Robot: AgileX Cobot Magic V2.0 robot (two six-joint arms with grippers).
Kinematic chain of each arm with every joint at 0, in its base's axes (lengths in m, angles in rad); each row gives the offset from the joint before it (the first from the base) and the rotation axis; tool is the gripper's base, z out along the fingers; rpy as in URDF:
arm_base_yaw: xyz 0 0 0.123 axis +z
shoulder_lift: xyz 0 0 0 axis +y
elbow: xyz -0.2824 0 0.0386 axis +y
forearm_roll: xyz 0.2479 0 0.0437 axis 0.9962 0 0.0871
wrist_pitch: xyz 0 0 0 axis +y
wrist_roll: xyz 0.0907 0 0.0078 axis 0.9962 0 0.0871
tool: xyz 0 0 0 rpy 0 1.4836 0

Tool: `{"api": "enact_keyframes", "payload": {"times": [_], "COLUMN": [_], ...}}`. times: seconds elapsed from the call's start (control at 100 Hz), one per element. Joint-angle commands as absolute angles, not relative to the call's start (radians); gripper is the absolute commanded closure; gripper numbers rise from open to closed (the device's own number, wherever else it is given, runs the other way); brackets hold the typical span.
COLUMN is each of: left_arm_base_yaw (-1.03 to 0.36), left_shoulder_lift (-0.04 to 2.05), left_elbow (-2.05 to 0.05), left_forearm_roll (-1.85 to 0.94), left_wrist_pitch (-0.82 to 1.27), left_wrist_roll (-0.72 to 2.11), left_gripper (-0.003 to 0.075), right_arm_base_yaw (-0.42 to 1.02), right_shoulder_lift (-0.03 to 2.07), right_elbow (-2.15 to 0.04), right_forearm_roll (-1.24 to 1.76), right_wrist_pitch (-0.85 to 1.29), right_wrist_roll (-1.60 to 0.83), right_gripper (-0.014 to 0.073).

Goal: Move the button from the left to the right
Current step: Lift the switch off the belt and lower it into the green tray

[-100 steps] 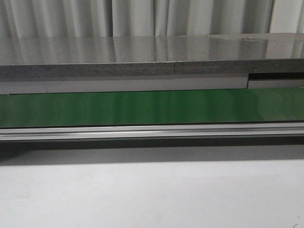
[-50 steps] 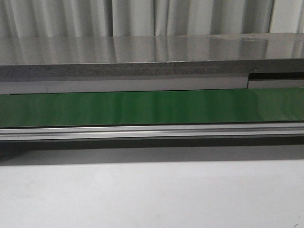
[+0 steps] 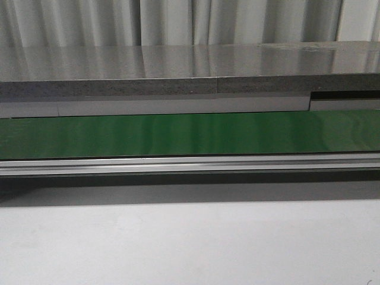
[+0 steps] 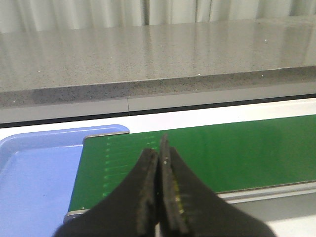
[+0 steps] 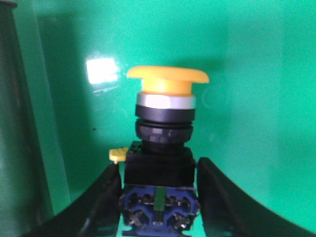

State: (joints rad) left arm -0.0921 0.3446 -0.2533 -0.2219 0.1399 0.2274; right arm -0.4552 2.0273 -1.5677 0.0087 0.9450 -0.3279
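Note:
The button (image 5: 165, 123) shows only in the right wrist view. It has a round yellow cap, a silver ring, a black body and a blue base with a small green mark. My right gripper (image 5: 159, 168) is shut on the button, its black fingers (image 5: 106, 197) pressing the base from both sides. A glossy green surface (image 5: 256, 98) lies behind the cap. My left gripper (image 4: 159, 149) is shut with nothing in it and hangs over the end of the green belt (image 4: 237, 153). Neither arm nor the button appears in the front view.
A blue tray (image 4: 34, 168) lies beside the belt's end. The long green belt (image 3: 190, 133) runs across the front view with a metal rail (image 3: 190, 163) along it. A grey stone counter (image 3: 178, 65) stands behind it and a white tabletop (image 3: 190, 243) in front. A darker green wall (image 5: 24, 123) rises beside the button.

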Motion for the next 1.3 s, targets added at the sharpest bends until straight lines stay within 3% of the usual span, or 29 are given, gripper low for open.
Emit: {"api": "enact_keyframes", "payload": {"times": [0.0,0.15,0.34,0.43,0.97,1.29], "left_arm_base_yaw": [-0.102,-0.102,-0.102,-0.102,-0.102,-0.102], "left_shoulder_lift": [0.353,0.353,0.353,0.353,0.353,0.353], "left_elbow": [-0.282,-0.282,-0.282,-0.282,-0.282,-0.282], "left_forearm_roll": [-0.234,-0.234,-0.234,-0.234,-0.234,-0.234], "left_wrist_pitch": [0.059,0.059,0.059,0.059,0.059,0.059], "left_wrist_roll": [0.224,0.224,0.224,0.224,0.224,0.224], "left_gripper": [0.0741,0.0741,0.0741,0.0741,0.0741,0.0741], "right_arm_base_yaw": [-0.462,-0.462,-0.462,-0.462,-0.454,-0.344], "right_shoulder_lift": [1.984,1.991,1.991,1.991,1.857,1.696], "right_elbow": [-1.602,-1.602,-1.602,-1.602,-1.605,-1.605], "right_forearm_roll": [0.0,0.006,0.0,0.0,0.009,0.174], "right_wrist_pitch": [0.938,0.943,0.95,0.958,0.895,0.804], "right_wrist_roll": [-0.34,-0.34,-0.34,-0.34,-0.305,-0.306], "right_gripper": [0.0429,0.0403,0.0177,0.0115,0.0112,0.0115]}}
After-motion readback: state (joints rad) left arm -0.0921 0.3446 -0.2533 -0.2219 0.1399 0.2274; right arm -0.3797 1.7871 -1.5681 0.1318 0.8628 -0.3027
